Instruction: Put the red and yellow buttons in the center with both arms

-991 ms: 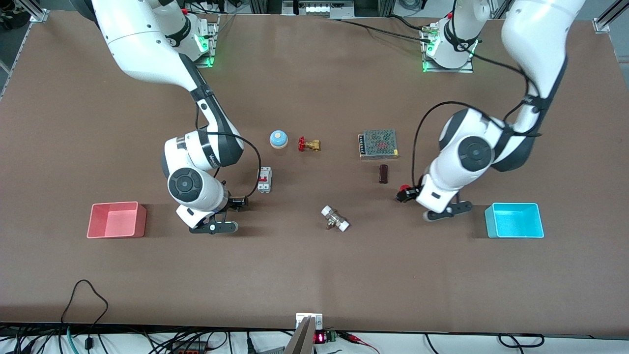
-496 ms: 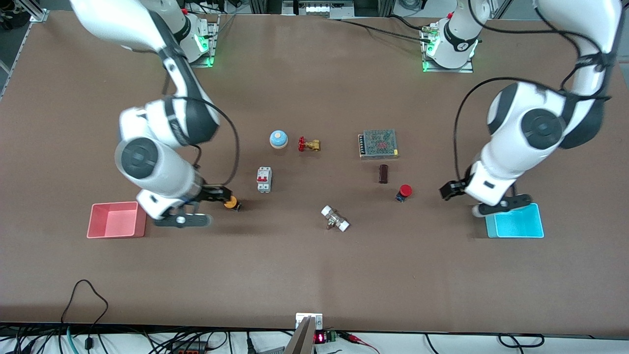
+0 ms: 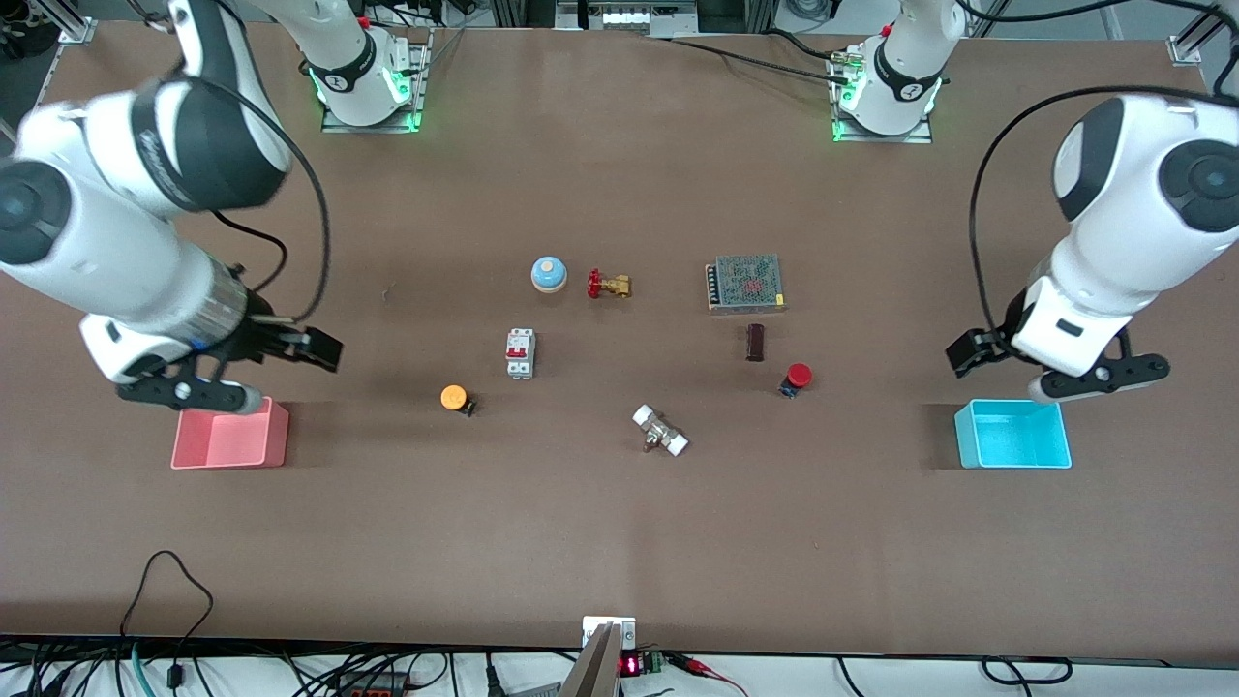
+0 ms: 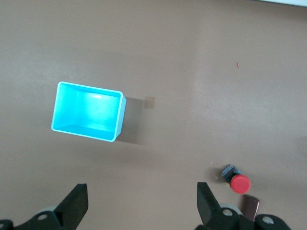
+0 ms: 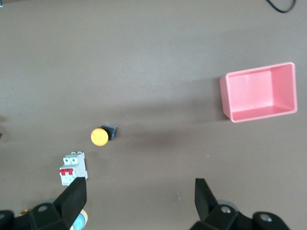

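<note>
The yellow button stands on the brown tabletop, nearer to the front camera than the white breaker. It also shows in the right wrist view. The red button stands beside the dark brown block, and shows in the left wrist view. My right gripper is open and empty, raised over the table by the pink tray; its jaws are wide apart in its wrist view. My left gripper is open and empty, raised by the cyan tray; it also shows in its wrist view.
A blue-and-white bell, a brass valve, a breaker, a meshed power supply, a brown block and a white-ended fitting lie mid-table. The pink tray and the cyan tray stand toward the table's ends.
Both grippers have let go of their buttons and pulled back and up toward their ends of the table. The red and yellow buttons stay where they were set down.
</note>
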You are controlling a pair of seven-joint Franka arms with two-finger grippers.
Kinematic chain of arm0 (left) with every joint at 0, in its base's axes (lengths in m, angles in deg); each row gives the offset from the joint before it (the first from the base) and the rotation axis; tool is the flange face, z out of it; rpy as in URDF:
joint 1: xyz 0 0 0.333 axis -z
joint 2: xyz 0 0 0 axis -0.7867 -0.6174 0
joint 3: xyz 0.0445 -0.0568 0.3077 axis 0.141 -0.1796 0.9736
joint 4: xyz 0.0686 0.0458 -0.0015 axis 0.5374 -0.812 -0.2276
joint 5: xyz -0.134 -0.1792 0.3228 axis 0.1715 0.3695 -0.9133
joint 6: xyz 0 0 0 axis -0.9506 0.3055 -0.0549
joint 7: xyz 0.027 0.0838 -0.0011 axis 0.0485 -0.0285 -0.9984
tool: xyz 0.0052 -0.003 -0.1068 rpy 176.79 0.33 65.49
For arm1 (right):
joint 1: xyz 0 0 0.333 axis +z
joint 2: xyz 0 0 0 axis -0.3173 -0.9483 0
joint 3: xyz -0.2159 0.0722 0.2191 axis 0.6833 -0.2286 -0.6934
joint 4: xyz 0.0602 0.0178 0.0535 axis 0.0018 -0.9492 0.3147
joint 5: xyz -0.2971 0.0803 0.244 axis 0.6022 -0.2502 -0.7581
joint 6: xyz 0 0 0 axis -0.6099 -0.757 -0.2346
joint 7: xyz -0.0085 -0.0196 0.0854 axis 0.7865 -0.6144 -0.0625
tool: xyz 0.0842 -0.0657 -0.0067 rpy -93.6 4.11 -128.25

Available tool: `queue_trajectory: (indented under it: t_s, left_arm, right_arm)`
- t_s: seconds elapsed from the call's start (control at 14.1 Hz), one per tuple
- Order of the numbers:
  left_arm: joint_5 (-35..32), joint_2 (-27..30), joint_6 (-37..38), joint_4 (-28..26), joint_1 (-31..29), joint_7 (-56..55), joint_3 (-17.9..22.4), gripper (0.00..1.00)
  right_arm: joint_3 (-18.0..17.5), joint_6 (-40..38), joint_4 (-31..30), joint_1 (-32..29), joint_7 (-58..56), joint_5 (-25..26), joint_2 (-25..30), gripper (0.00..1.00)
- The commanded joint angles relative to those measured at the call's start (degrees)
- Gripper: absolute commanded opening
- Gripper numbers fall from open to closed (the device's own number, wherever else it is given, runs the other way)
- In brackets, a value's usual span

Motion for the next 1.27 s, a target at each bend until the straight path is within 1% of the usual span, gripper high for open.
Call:
queue_trajectory:
  t_s: [0.0,0.07,0.21,0.28,0.42,0.57,0.71,0.85,0.92,1.2]
  left_arm:
    - [4.09,3.48,5.46,1.08,-1.14,7.93,0.85,1.0]
    - [5.59,5.23,7.39,1.42,0.25,9.87,4.17,1.0]
    - [8.23,8.05,10.91,2.13,7.0,13.73,13.29,1.0]
    - [9.28,9.28,12.84,2.83,9.73,16.1,17.0,1.0]
    - [10.08,11.04,14.61,2.92,11.33,18.67,20.45,1.0]
    - [10.08,12.45,15.84,2.92,13.35,19.73,23.26,1.0]
    - [10.08,13.5,16.73,2.75,13.45,20.08,23.54,1.0]
    - [10.26,14.38,18.13,2.75,13.01,20.52,23.1,1.0]
    - [10.87,14.91,18.31,2.66,13.1,20.43,23.1,1.0]
    - [11.67,16.76,19.01,2.05,12.83,20.52,23.01,1.0]
  right_arm:
    - [-0.8,-3.68,-1.21,-5.67,-3.83,-0.7,3.57,1.0]
    - [-0.71,-5.0,-1.21,-7.26,-7.42,-0.36,4.36,1.0]
    - [-0.71,-6.76,-1.82,-10.6,-14.55,0.17,6.29,1.0]
    - [-0.37,-8.07,-1.91,-11.74,-17.62,1.48,7.17,1.0]
    - [0.86,-11.67,-2.27,-12.02,-20.2,3.94,9.02,1.0]
    - [1.13,-14.23,-2.88,-11.67,-19.68,4.22,10.87,1.0]
    - [1.04,-13.8,-5.41,-11.67,-19.59,4.13,13.5,1.0]
    - [1.04,-11.88,-10.85,-11.67,-19.94,3.86,17.71,1.0]
    - [0.96,-11.25,-12.53,-11.67,-20.11,3.95,19.12,1.0]
    - [1.13,-11.6,-12.9,-11.93,-20.03,3.52,19.93,1.0]
